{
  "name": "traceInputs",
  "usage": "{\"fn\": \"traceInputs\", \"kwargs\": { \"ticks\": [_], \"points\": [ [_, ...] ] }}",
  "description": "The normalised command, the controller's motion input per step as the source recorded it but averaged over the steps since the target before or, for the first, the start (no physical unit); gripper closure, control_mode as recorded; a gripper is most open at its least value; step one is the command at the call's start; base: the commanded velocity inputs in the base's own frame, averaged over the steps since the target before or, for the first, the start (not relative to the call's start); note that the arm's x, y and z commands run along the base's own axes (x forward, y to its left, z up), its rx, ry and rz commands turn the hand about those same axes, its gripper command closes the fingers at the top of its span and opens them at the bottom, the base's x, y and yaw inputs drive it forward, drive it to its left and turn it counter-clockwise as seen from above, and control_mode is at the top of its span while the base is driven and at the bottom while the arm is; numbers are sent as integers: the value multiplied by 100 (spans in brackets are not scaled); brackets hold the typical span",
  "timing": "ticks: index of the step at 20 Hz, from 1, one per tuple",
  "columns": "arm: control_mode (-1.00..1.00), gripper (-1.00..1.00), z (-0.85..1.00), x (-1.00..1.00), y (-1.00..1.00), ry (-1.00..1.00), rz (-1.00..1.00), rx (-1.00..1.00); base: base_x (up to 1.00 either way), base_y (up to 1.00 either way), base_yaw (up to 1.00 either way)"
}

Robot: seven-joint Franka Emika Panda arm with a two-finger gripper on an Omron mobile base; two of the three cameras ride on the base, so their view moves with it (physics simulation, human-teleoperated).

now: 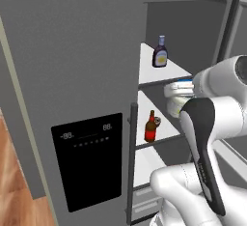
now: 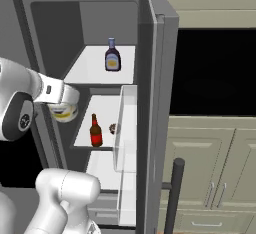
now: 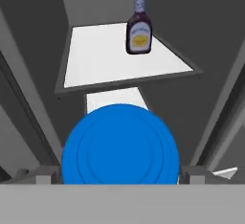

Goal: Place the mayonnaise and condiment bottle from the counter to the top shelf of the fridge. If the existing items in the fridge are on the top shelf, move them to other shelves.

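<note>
The gripper (image 3: pixel 120 173) is clamped on the mayonnaise (image 3: pixel 120 144); the top shelf (image 3: pixel 103 58) lies ahead and above, so it needs lifting, then moving forward beside the condiment bottle (image 3: pixel 139 29)

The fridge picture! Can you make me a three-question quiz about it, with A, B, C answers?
1. Where does the condiment bottle stand?
A. top shelf
B. counter
C. floor

2. What colour is the lid of the mayonnaise?
A. red
B. blue
C. green

3. What is the gripper doing?
A. hanging empty
B. holding the red bottle
C. holding the mayonnaise

Answers:
1 A, it stands on the fridge's uppermost white panel.
2 B, the hand view shows a blue round lid.
3 C, the fingertips flank the jar.
</note>
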Motion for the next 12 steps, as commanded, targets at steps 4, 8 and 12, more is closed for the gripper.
{"fn": "traceInputs", "kwargs": {
  "ticks": [4,8,12],
  "points": [
    [-100,100,60,64,-12,-26,1,-5,0,0,0],
    [-100,100,37,77,-2,-3,14,3,0,0,0],
    [-100,100,4,81,0,3,27,4,0,0,0]
  ]
}}
